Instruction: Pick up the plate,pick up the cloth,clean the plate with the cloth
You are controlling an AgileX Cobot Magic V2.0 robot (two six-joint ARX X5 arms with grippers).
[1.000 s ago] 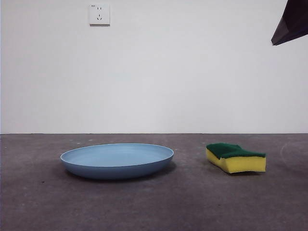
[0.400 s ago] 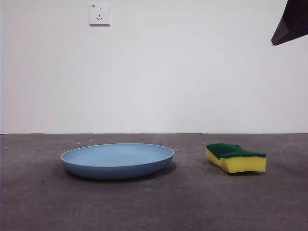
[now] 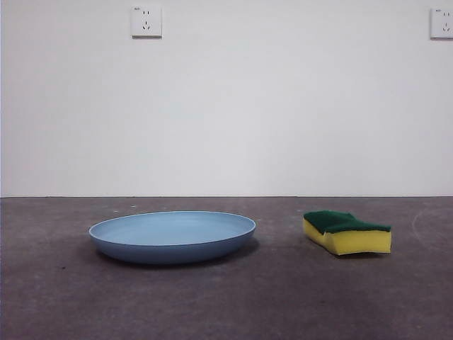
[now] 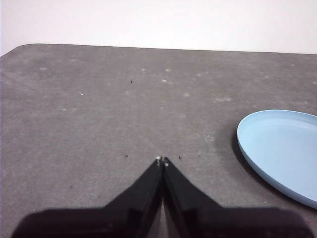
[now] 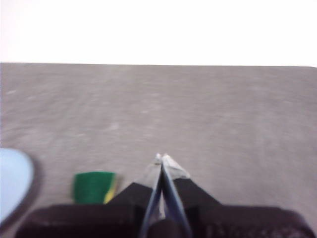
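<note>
The light-blue plate (image 3: pixel 172 236) lies flat on the grey table, left of centre in the front view. It also shows in the left wrist view (image 4: pixel 282 148) and at the edge of the right wrist view (image 5: pixel 12 181). The cloth, a yellow sponge with a green top (image 3: pixel 346 231), lies to the plate's right, apart from it; it also shows in the right wrist view (image 5: pixel 94 187). My left gripper (image 4: pixel 162 160) is shut and empty above bare table beside the plate. My right gripper (image 5: pixel 161 158) is shut and empty, above the table beside the sponge. Neither gripper shows in the front view.
The grey table (image 3: pixel 283 297) runs back to a white wall with two wall sockets (image 3: pixel 146 21), the second at the top right (image 3: pixel 442 23). The table's rounded corner (image 4: pixel 22 48) shows in the left wrist view.
The black arm tip at the front view's top right corner has gone out of view, uncovering a second wall socket. Plate and sponge have not moved.
</note>
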